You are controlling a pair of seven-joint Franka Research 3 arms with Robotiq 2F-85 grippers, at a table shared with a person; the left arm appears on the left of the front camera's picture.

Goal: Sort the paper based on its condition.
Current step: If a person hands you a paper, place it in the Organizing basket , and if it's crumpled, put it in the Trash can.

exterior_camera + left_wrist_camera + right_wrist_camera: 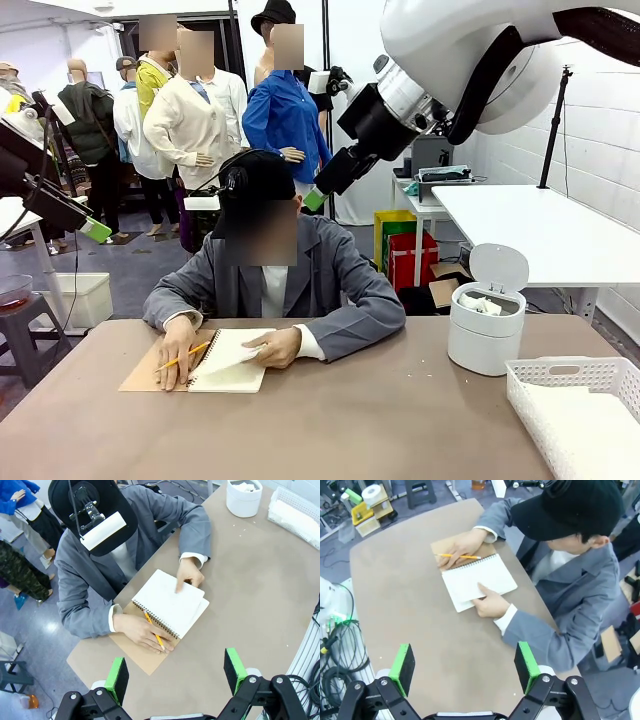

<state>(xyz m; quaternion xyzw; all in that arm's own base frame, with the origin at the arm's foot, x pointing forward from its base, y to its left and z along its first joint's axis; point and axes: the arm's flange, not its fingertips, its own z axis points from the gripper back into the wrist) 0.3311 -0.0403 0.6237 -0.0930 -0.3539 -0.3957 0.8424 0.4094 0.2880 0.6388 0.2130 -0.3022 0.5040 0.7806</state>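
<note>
I am hovering my left gripper (176,671) and right gripper (465,662) wide open, gripping nothing. The paper (167,600) is lying well below them under the person's hand (189,575), so I judge it is waiting unsorted.

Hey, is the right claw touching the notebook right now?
Apart. The front view shows the right claw hanging high in the air, while the notebook lies flat on the table far below it.
</note>
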